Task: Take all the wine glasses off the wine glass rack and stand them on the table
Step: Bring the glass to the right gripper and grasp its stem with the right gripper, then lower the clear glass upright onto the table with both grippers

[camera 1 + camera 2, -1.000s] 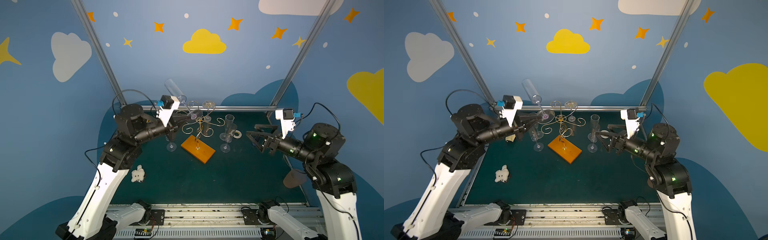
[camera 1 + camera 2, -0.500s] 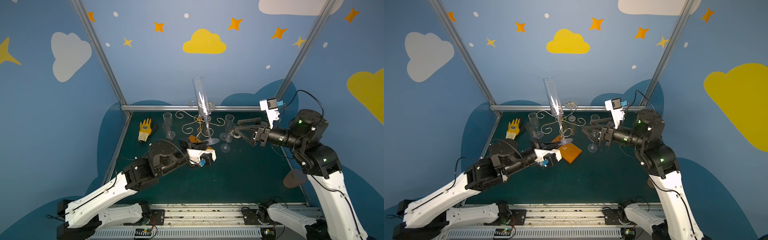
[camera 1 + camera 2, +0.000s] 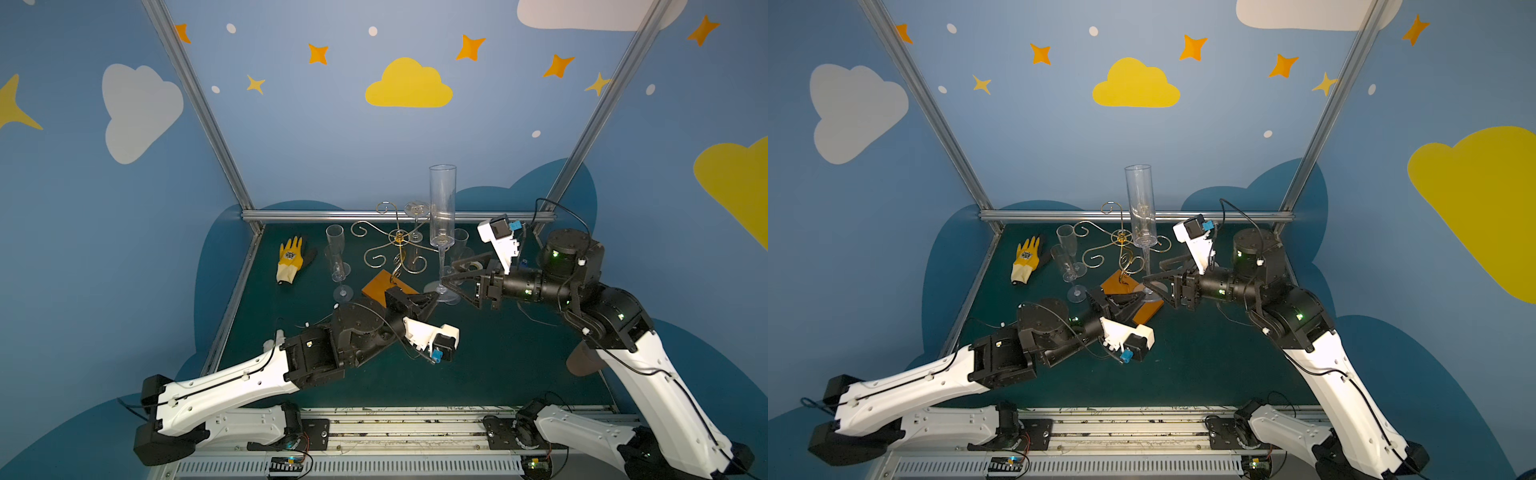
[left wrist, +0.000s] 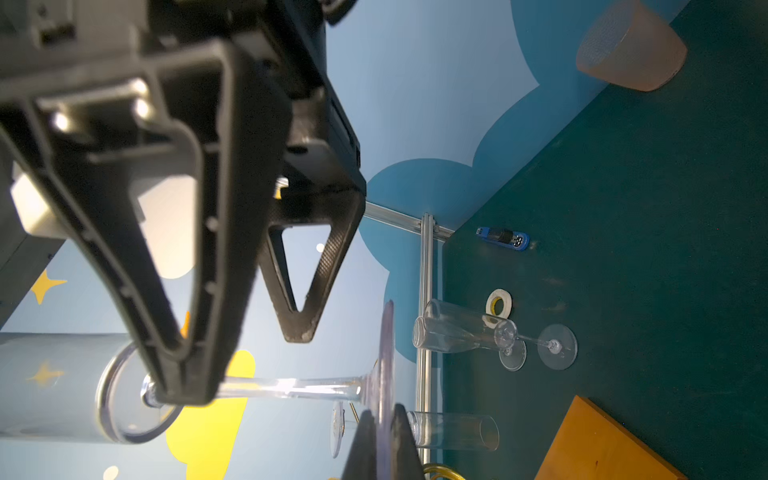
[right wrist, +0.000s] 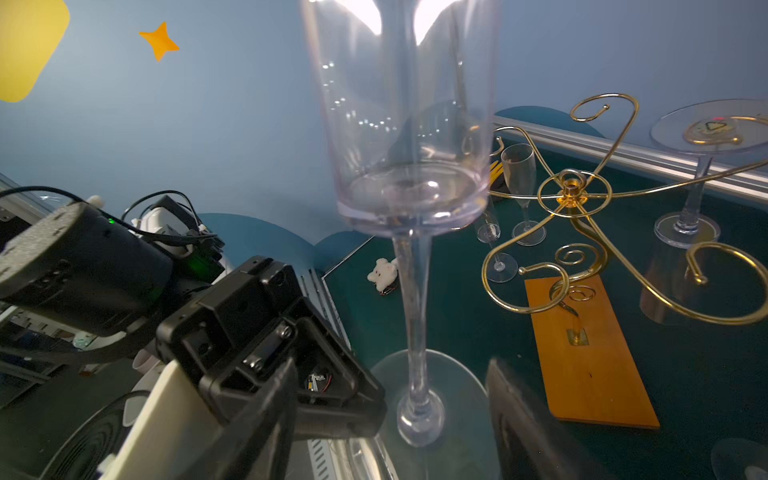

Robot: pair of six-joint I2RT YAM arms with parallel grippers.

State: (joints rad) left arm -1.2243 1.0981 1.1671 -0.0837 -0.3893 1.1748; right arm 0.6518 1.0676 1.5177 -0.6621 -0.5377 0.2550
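Plainly, in both top views the wine glass (image 3: 442, 208) stands upright just right of the wine glass rack (image 3: 398, 240). It is hooked on none of the gold arms, and its bowl rises above the rack's top. The left gripper (image 3: 431, 297) reaches in from the near side of the rack, its jaws pinched together on the rim of the glass's foot. The right gripper (image 3: 449, 282) comes in from the right of the rack, jaws apart on either side of the low stem. A second glass (image 3: 417, 210) hangs upside down from an arm at the rack's far side. Left of the rack stand two flutes (image 3: 334, 239), and further left lies a yellow glove (image 3: 291, 257).

From the left wrist, the left gripper's fingers (image 4: 359, 453) clamp the foot disc edge-on. The right gripper's black fingers (image 4: 237, 257) cross the stem just under the bowl; whether they touch it I cannot tell. Beyond the rack's orange base (image 4: 598, 444) stand two more flutes (image 4: 457, 336) and a tape roll (image 4: 498, 301).

From the right wrist, the stem rises between the right gripper's spread fingers (image 5: 262, 419), with a gap on each side. The rack stands just beside the glass, and a white plush toy (image 5: 382, 272) lies beyond the stem.
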